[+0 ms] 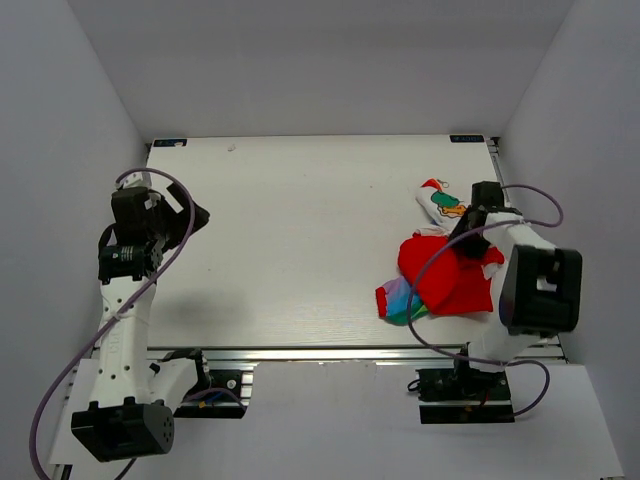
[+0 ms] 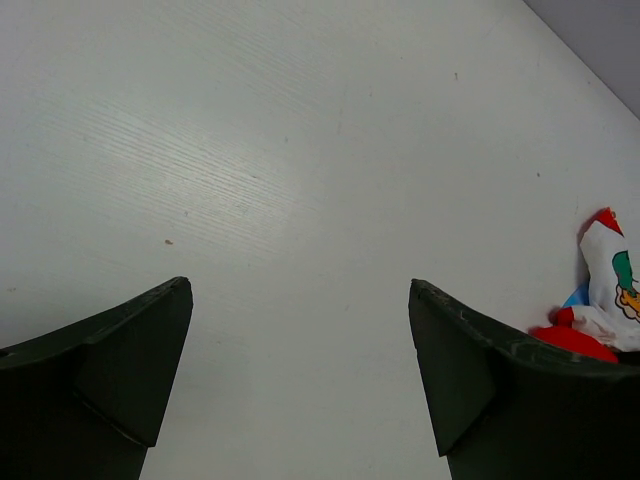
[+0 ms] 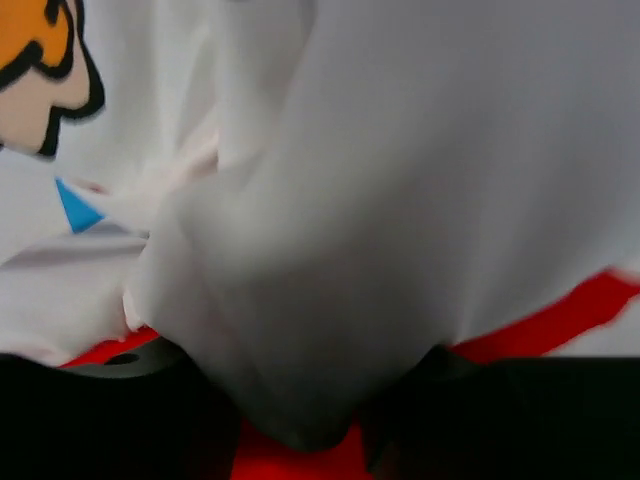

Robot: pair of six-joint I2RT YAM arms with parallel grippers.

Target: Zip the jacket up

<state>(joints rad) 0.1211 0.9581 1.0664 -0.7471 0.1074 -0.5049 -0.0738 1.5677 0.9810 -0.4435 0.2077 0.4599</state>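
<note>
**Jacket bunched at the right of a pale table, right tool in its cloth**

The table (image 1: 300, 250) is a white board with a faint straight grain running across it; a few tiny dark specks show on it in the left wrist view. Plain grey-white walls (image 1: 300, 60) close the space at the back and on both sides. A metal rail (image 1: 330, 355) runs along the near edge, where the two arm bases are bolted. Purple cables (image 1: 70, 370) loop along both arms.

The jacket (image 1: 445, 270) lies crumpled at the right side of the table, nearer the near edge than the far one; a red mass sits in the middle, a striped cuff points to the left and a white printed part reaches toward the back. In the left wrist view it shows only at the right border (image 2: 610, 290), well apart from that arm.

The left gripper (image 1: 197, 216) is over bare board at the left side; its two dark fingers (image 2: 110, 370) stand wide apart with nothing between them.

The right gripper (image 1: 468, 222) is on the jacket's far part; in its own camera white cloth (image 3: 400, 150) fills the view, and a fold of it hangs pinched in the narrow gap between the dark fingers (image 3: 110, 420), with red cloth below.
</note>
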